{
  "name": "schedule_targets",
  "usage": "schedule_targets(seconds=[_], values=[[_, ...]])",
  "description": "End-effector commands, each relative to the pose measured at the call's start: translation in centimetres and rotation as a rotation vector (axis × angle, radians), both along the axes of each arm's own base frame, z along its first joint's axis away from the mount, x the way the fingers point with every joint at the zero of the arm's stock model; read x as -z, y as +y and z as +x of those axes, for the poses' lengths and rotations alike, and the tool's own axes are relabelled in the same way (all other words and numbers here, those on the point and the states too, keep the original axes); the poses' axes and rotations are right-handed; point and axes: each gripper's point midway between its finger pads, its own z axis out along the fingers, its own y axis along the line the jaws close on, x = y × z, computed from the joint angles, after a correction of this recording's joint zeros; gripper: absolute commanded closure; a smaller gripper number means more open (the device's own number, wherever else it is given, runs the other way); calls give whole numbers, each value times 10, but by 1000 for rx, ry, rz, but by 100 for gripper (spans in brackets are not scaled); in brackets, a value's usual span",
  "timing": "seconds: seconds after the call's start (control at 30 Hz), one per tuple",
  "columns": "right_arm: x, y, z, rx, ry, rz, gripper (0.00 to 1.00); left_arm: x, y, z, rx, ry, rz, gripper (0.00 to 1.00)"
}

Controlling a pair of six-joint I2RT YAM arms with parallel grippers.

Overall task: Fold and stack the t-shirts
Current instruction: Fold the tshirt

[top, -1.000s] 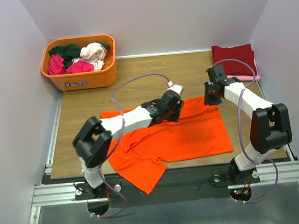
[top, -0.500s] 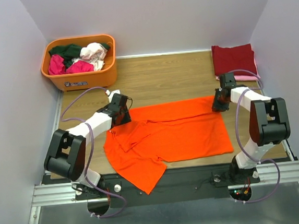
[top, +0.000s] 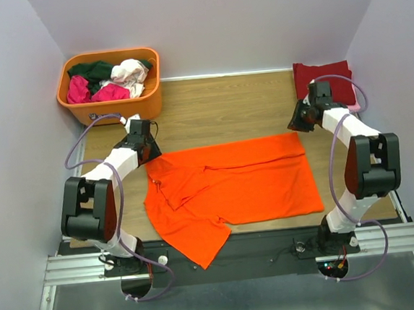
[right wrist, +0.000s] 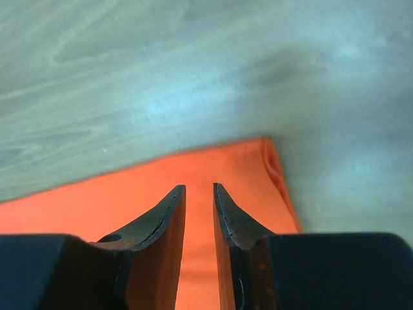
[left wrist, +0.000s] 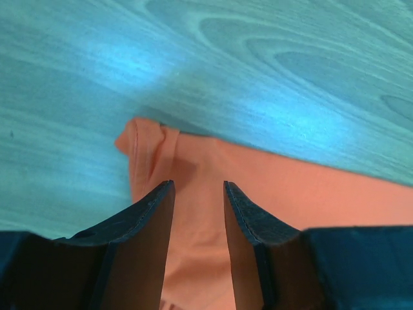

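The bright orange cloth t-shirt [top: 245, 177] lies spread on the wooden tabletop [top: 218, 110]. The left fingers [left wrist: 145, 226] and right fingers [right wrist: 161, 219] hang over its two far corners, both a little apart, empty

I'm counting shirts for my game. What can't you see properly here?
Top view: the t-shirts in the tub are bunched; upper ones and the tub wall hide the rest, so no sure count.
Top view: the pink shirt shows only an edge under the dark red shirt.
Top view: the tub's label is too small to read.
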Motion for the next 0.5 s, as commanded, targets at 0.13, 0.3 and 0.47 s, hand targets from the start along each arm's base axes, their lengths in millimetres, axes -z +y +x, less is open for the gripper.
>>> schedule_targets(seconds=[0.13,0.3,0.47], values=[[15,8,35,-17,-28,56,71,20,31,10,-58,39,33,56],[46,-6,32,33,42,48,72,40,42,5,-91,99,25,57],[63,-36,20,126,84,19,72,36,54,13,-127,82,7,56]])
